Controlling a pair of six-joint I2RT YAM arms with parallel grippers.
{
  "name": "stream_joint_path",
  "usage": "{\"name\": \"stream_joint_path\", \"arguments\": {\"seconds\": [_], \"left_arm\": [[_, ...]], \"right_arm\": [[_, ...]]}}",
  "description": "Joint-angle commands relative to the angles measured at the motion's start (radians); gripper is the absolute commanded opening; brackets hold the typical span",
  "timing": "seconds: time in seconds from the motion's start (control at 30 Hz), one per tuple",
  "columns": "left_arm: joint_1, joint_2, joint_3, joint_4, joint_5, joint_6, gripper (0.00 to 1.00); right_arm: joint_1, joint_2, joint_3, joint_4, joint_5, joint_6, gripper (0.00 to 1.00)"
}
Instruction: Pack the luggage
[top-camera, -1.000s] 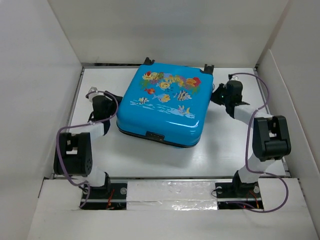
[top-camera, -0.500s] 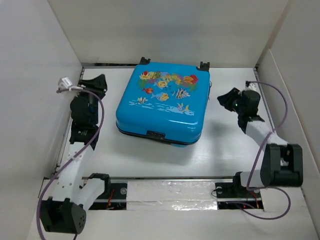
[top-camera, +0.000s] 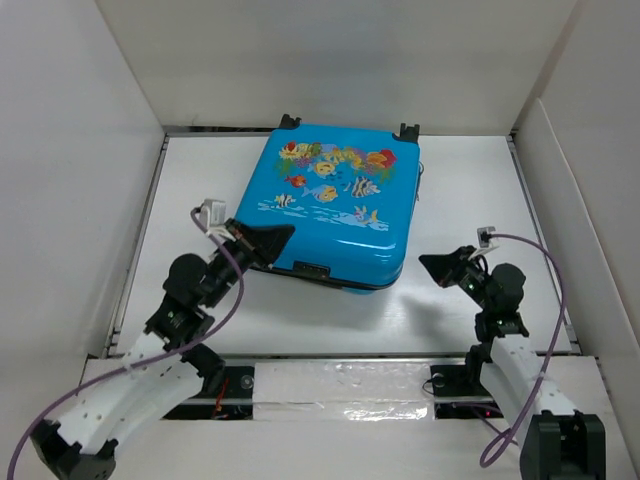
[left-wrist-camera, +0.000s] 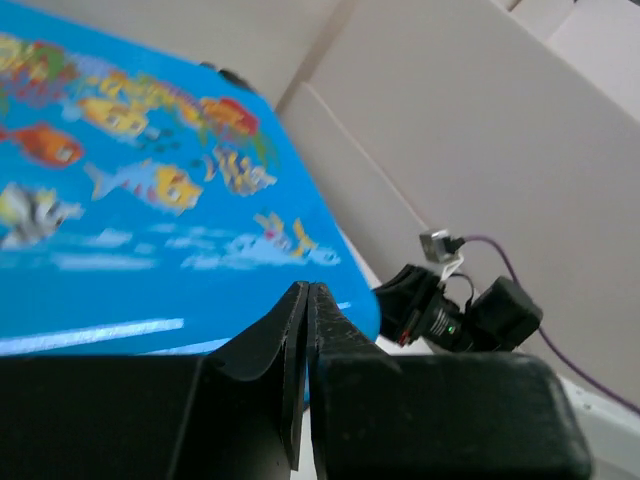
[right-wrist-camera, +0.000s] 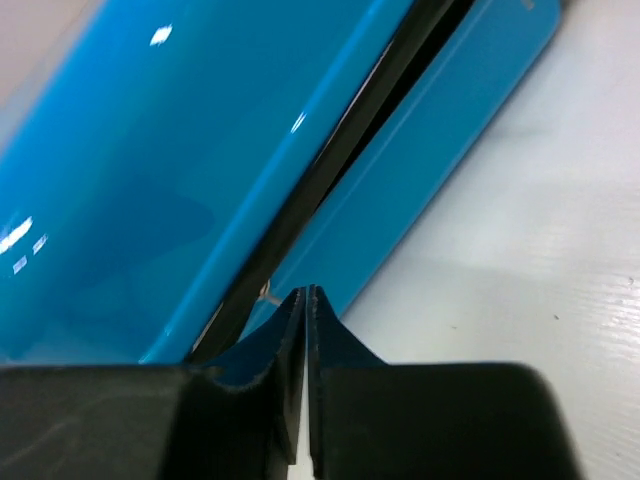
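The luggage (top-camera: 330, 200) lies flat and closed in the middle of the table, a bright blue shell printed with fish and coral. My left gripper (top-camera: 285, 232) is shut and empty, its tip over the case's near-left corner. In the left wrist view, the shut tips (left-wrist-camera: 305, 290) point across the printed lid (left-wrist-camera: 120, 200). My right gripper (top-camera: 428, 263) sits low off the near-right corner, apart from the case. In the right wrist view, the tips (right-wrist-camera: 303, 292) are together with nothing between them, facing the dark seam (right-wrist-camera: 330, 150) in the blue side wall (right-wrist-camera: 150, 150).
White walls enclose the table (top-camera: 470, 180) on the left, back and right. Two black wheels (top-camera: 410, 131) stick out at the case's far edge. A black latch (top-camera: 310, 270) sits on its near edge. Purple cables loop from both arms.
Both arms have pulled back from the sides of the luggage toward the near edge and risen. The left jaws have closed.
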Motion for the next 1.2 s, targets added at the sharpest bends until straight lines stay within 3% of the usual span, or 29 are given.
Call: {"name": "stream_joint_path", "arguments": {"seconds": [0.0, 0.07, 0.13, 0.27, 0.4, 0.5, 0.53, 0.63, 0.8, 0.93, 1.0, 1.1, 1.17], "left_arm": [[-0.001, -0.203, -0.115, -0.163, -0.045, 0.0, 0.0], [-0.001, -0.279, -0.171, -0.246, -0.049, -0.037, 0.0], [-0.001, -0.395, -0.261, -0.332, -0.04, -0.106, 0.0], [-0.001, -0.505, -0.387, -0.415, -0.043, -0.198, 0.0], [-0.001, -0.458, -0.481, -0.417, -0.039, -0.26, 0.0], [-0.001, -0.427, -0.51, -0.385, -0.078, -0.278, 0.25], [-0.001, -0.405, -0.516, -0.366, -0.085, -0.286, 0.4], [-0.001, -0.337, -0.531, -0.27, -0.089, -0.298, 0.55], [-0.01, -0.166, -0.541, -0.025, -0.05, -0.295, 0.56], [-0.01, -0.03, -0.531, 0.083, -0.033, -0.277, 0.55], [-0.01, -0.017, -0.525, 0.111, -0.037, -0.273, 0.54], [-0.01, -0.013, -0.53, 0.125, -0.045, -0.267, 0.53], [-0.01, -0.005, -0.535, 0.128, -0.046, -0.27, 0.52]], "right_arm": [[0.027, -0.008, -0.023, 0.061, -0.054, -0.028, 0.18], [0.04, 0.017, -0.041, 0.109, -0.062, -0.022, 0.29], [0.082, 0.078, -0.039, 0.147, -0.045, -0.036, 0.33], [0.112, 0.193, -0.021, 0.204, 0.005, -0.054, 0.29], [0.148, 0.287, 0.023, 0.216, 0.013, -0.086, 0.26], [0.172, 0.33, 0.03, 0.251, 0.042, -0.102, 0.3], [0.184, 0.34, 0.037, 0.252, 0.045, -0.109, 0.31], [0.207, 0.376, 0.046, 0.296, 0.077, -0.136, 0.35], [0.229, 0.435, 0.065, 0.374, 0.061, -0.178, 0.39], [0.252, 0.443, 0.056, 0.402, 0.071, -0.195, 0.43], [0.264, 0.434, 0.05, 0.408, 0.088, -0.208, 0.53], [0.286, 0.452, 0.053, 0.451, 0.098, -0.231, 0.52], [0.286, 0.486, 0.065, 0.483, 0.062, -0.237, 0.46]]}}
